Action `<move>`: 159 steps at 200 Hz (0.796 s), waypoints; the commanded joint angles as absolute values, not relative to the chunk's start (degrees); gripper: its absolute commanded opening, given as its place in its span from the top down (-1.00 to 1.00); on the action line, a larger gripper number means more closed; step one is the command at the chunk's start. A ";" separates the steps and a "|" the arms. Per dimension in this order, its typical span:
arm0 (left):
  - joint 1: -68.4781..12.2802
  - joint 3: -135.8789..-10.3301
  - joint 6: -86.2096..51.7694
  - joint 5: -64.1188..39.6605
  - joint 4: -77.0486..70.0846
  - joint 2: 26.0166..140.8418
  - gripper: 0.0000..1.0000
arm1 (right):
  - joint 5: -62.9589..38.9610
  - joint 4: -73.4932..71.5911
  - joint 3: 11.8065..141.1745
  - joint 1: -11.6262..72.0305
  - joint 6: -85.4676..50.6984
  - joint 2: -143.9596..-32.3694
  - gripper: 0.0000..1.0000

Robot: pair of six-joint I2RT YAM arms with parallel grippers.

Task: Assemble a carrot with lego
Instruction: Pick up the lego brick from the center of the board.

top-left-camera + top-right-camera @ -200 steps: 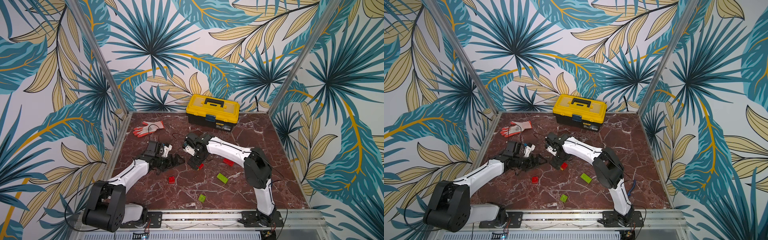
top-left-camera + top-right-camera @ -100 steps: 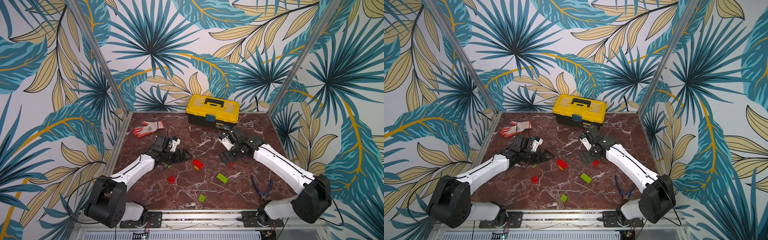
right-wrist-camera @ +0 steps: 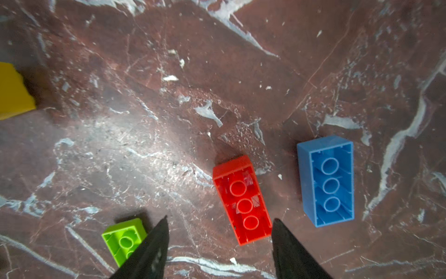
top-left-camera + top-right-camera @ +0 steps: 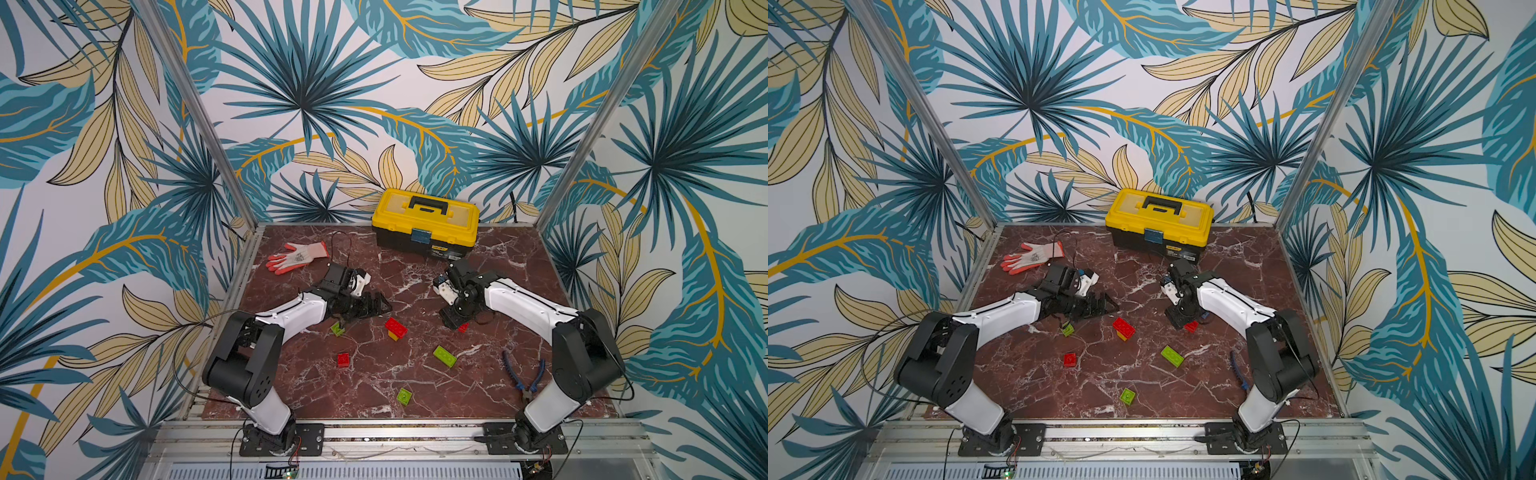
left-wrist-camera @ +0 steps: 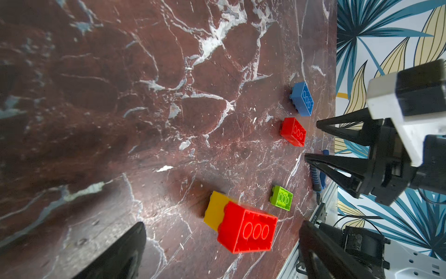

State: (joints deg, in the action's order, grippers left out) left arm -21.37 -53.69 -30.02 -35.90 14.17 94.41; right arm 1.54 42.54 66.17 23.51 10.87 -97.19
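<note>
Dark red marble tabletop [image 4: 415,266] carried the lego [image 4: 444,356] scattered loose, and the carrot looked barely begun. Only a red-on-yellow pair [image 5: 248,232] was joined, lying just ahead of the left gripper [image 5: 223,222], whose jaws stood wide and empty. The right gripper [image 3: 220,218], the nearer one, hung part-open over a red brick [image 3: 242,200] and held nothing. That brick lay hollow side up with its near end between the fingertips. Its long axis ran forward along the fingers, so closing would likely pinch its short width. A blue brick [image 3: 325,181] lay just outside one finger. Beyond both grippers the yellow toolbox [image 4: 426,220] sat shut, its contents unseen.
</note>
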 commanded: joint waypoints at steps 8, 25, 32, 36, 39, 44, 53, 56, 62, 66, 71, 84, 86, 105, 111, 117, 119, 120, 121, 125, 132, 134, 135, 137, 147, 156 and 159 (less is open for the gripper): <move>-21.65 -54.13 -28.65 -36.68 12.75 95.05 -0.99 | 2.40 41.31 65.91 22.42 12.20 -99.70 -0.26; -21.67 -53.95 -28.51 -36.87 12.74 95.19 -0.99 | 2.68 40.84 65.33 21.93 12.54 -100.56 -0.23; -21.63 -53.89 -28.49 -36.96 12.74 95.19 -0.99 | 2.85 40.34 64.99 21.66 12.59 -100.79 -0.23; -21.64 -53.80 -28.43 -37.08 12.75 95.28 -0.99 | 2.98 40.06 64.76 21.56 12.64 -100.81 -0.23; -21.62 -53.81 -28.47 -37.15 12.74 95.37 -0.99 | 2.99 39.80 64.63 21.44 12.61 -100.88 -0.23; -21.60 -53.87 -28.48 -37.19 12.76 95.36 -0.99 | 2.99 39.52 64.45 21.30 12.60 -101.02 -0.23; -21.61 -53.85 -28.56 -37.26 12.75 95.40 -0.99 | 3.17 39.18 64.41 21.05 12.70 -101.48 -0.22; -21.64 -53.83 -28.52 -37.22 12.74 95.42 -0.99 | 3.17 39.19 64.42 21.01 12.78 -101.65 -0.21; -21.62 -53.84 -28.56 -37.33 12.74 95.41 -0.99 | 3.16 39.11 64.49 20.92 12.75 -102.06 -0.20; -21.62 -53.87 -28.56 -37.25 12.74 95.42 -0.99 | 3.23 39.11 64.51 20.84 12.76 -102.34 -0.17; -21.65 -53.88 -28.56 -37.27 12.74 95.43 -0.99 | 3.17 39.11 64.59 20.67 12.76 -102.68 -0.15; -21.64 -53.88 -28.54 -37.26 12.81 95.40 -0.99 | 2.86 39.02 64.60 20.40 12.90 -103.41 -0.11; -21.63 -53.88 -28.56 -37.26 12.76 95.39 -0.99 | 2.78 39.02 64.60 20.39 12.85 -103.42 -0.11; -21.62 -53.74 -28.56 -37.24 12.75 95.35 -0.99 | 2.20 39.35 64.50 20.39 12.85 -103.80 0.00; -21.67 -53.69 -28.53 -37.24 12.74 95.29 -0.99 | 2.20 39.42 64.43 20.38 12.76 -103.86 0.06; -21.67 -53.66 -28.56 -37.26 12.74 95.27 -0.99 | 2.12 39.52 64.35 20.38 12.79 -103.88 0.14; -21.68 -53.62 -28.54 -37.20 12.74 95.27 -0.99 | 2.11 39.61 64.34 20.39 12.76 -103.89 0.15; -21.65 -53.62 -28.55 -37.23 12.74 95.32 -0.99 | 2.11 39.62 64.34 20.39 12.75 -103.89 0.17; -21.64 -53.62 -28.56 -37.25 12.74 95.30 -0.99 | 2.07 39.68 64.34 20.39 12.79 -103.84 0.18; -21.62 -53.57 -28.56 -37.13 12.74 95.33 -0.99 | 2.03 39.85 64.34 20.39 12.75 -103.88 0.21; -21.62 -53.53 -28.56 -37.13 12.76 95.33 -0.99 | 2.02 39.99 64.34 20.39 12.60 -103.80 0.24; -21.62 -53.48 -28.56 -37.17 12.75 95.29 -0.99 | 2.02 39.95 64.29 20.39 12.55 -103.73 0.24; -21.67 -53.50 -28.56 -37.17 12.75 95.32 -0.99 | 1.98 39.97 64.27 20.35 12.56 -103.68 0.24; -21.63 -53.52 -28.52 -37.20 12.70 95.33 -0.99 | 1.90 40.01 64.21 20.36 12.48 -103.64 0.25; -21.62 -53.37 -28.54 -37.07 12.61 95.30 -0.99 | 1.85 40.19 64.16 20.37 12.24 -103.16 0.27; -21.62 -53.26 -28.56 -37.13 12.49 95.23 -0.99 | 1.72 40.62 64.16 20.37 11.98 -102.69 0.32; -21.62 -53.26 -28.56 -37.13 12.44 95.26 -0.99 | 1.68 40.75 64.23 20.39 11.98 -102.50 0.34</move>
